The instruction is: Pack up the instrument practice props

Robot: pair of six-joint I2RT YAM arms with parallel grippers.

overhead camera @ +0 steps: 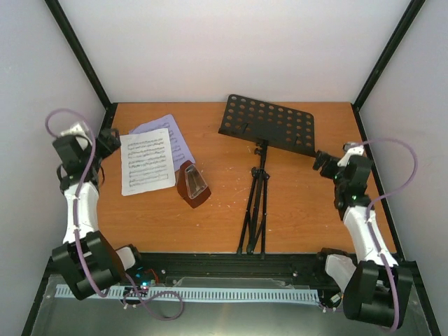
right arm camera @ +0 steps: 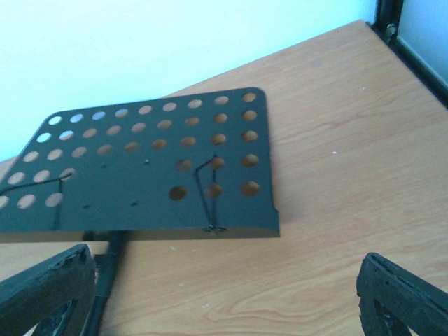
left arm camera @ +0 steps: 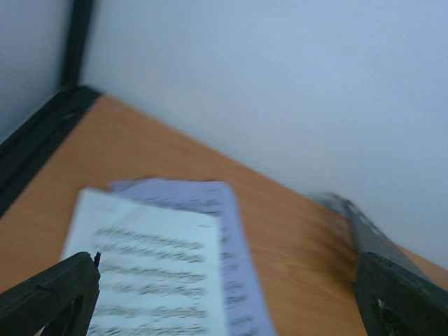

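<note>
Two sheet-music pages [overhead camera: 147, 162], one white and one pale lavender, lie overlapping on the left of the wooden table, blurred in the left wrist view [left arm camera: 150, 273]. The red-brown metronome [overhead camera: 193, 184] lies just right of them. The black music stand [overhead camera: 268, 124] lies across the middle, its perforated desk [right arm camera: 140, 175] toward the back and its folded legs [overhead camera: 255, 203] pointing to the near edge. My left gripper [overhead camera: 112, 142] hovers open at the pages' left edge [left arm camera: 227, 308]. My right gripper [overhead camera: 323, 161] is open just right of the desk [right arm camera: 227, 301], holding nothing.
White walls and a black frame [overhead camera: 84, 63] enclose the table on three sides. A black rail [overhead camera: 231, 262] runs along the near edge between the arm bases. Bare wood [overhead camera: 315, 210] shows to the right of the stand's legs.
</note>
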